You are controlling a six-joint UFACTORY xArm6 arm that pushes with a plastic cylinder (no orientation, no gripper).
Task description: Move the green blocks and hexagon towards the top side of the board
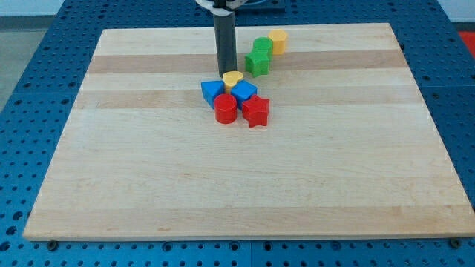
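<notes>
Eight blocks are what you've got on the wooden board [148,185], and my tip [226,73] is parked just above the view's-top edge of the middle cluster, basically right at the yellow heart [233,78]. No pincer on this rig at all, so you won't see anything apart or clamped; it's just a straight dark rod coming down from the view's top. Right below the heart you've got the blue triangle-ish block [211,91] on the view's left and another blue block [244,91] on the view's right, all bunched together. Under those sit the red cylinder [225,109] and the red star [257,111], touching or nearly so. Off to the view's right of the rod, you'll spot the green blocks: one green block [257,63] just beside the tip, another green block [263,47] stacked behind it toward the view's top, and the yellow hexagon [278,41] tucked against that one, close to the board's top edge.
</notes>
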